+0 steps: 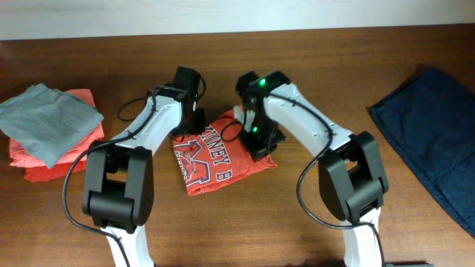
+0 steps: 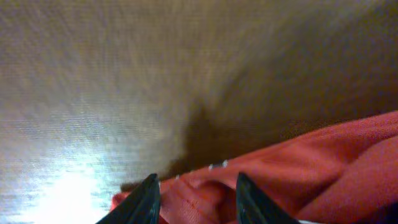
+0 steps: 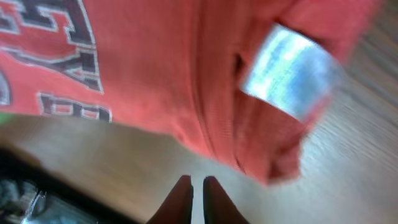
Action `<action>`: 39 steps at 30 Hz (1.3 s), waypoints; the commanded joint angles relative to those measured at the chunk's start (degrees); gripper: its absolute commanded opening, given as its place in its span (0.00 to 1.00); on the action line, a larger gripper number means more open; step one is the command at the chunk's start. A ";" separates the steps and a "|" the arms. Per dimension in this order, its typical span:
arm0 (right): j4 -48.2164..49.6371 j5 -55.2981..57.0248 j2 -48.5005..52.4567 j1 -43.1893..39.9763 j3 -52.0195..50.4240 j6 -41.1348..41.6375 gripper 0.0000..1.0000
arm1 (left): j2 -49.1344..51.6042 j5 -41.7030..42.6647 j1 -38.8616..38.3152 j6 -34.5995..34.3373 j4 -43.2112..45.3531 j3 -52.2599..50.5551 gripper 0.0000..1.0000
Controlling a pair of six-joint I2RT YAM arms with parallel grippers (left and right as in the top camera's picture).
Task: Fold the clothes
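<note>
Robotics lab: 2 arms (image 1: 119,185) mounted at a wooden table (image 1: 245,230).

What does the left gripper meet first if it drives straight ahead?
Probably the edge of the red-orange cotton T-shirt, just ahead of the left gripper; brown wooden table beyond. Depth is blurry.

Both arms bent inward, left hand (image 2: 196,182) fingers apart, right hand (image 3: 197,182) fingers nearly together

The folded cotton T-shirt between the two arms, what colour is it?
The T-shirt is red-orange; the overhead view shows it best.
</note>
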 commanded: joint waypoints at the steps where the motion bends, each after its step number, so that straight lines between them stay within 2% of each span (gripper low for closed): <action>1: 3.26 -0.55 -0.22 1.01 -5.25 1.95 0.16 | 2.36 0.44 0.61 0.96 -2.75 0.11 0.40; 3: 7.10 -0.52 -0.22 1.01 -8.35 2.01 0.22 | 3.23 0.44 0.61 0.94 -5.46 0.11 0.39; 5: 11.28 -0.48 -0.22 0.72 -11.26 2.01 0.24 | 3.85 0.48 0.61 0.92 -9.84 0.11 0.38; 6: 13.75 0.61 -0.22 0.46 -12.76 2.01 0.25 | 3.91 0.85 0.61 0.92 -13.03 0.11 0.29; 9: 17.64 6.05 -0.22 -0.79 -13.20 2.01 0.25 | 3.91 1.07 0.61 0.44 -19.96 0.09 0.15; 13: 23.87 13.11 -0.22 -3.82 -13.09 1.92 0.25 | 3.91 4.46 0.59 -1.29 -25.51 0.00 0.02; 16: 26.14 13.07 -0.22 -5.57 -12.94 -0.35 0.25 | 3.91 8.33 0.57 -1.97 -25.09 0.00 0.01; 19: 26.29 13.07 -0.22 -6.75 -12.26 -2.86 0.25 | 3.82 8.39 0.59 -3.23 -24.11 0.00 0.01; 22: 22.60 13.05 -0.52 -6.91 -9.84 -2.97 0.25 | 3.30 8.13 0.74 -3.23 -22.84 0.02 0.01; 24: 18.05 13.03 -0.94 -6.88 -6.36 -2.91 0.20 | 1.97 6.64 1.01 -4.26 -22.05 0.24 0.01; 28: 9.18 11.28 -2.60 -6.91 2.71 -2.56 0.18 | -2.75 1.79 1.40 -4.72 -20.55 0.92 0.15; 29: 7.50 9.38 -3.52 -6.88 5.14 -2.58 0.18 | -4.52 1.68 1.53 -4.70 -19.37 0.92 0.32; 31: 6.12 5.81 -4.61 -6.88 7.34 -2.58 0.19 | -6.05 1.68 1.55 -4.68 -18.10 0.92 0.54; 33: 5.38 -0.50 -5.14 -6.88 8.28 -2.58 0.19 | -6.86 1.75 1.53 -4.66 -16.52 0.92 0.61; 35: 4.87 -6.40 -5.09 -6.88 8.24 -2.56 0.19 | -6.88 2.58 1.53 -2.97 -14.69 0.92 0.61; 39: 4.72 -13.60 -5.05 -6.91 7.96 -2.56 0.19 | -6.73 11.72 1.60 7.10 -8.13 0.92 0.61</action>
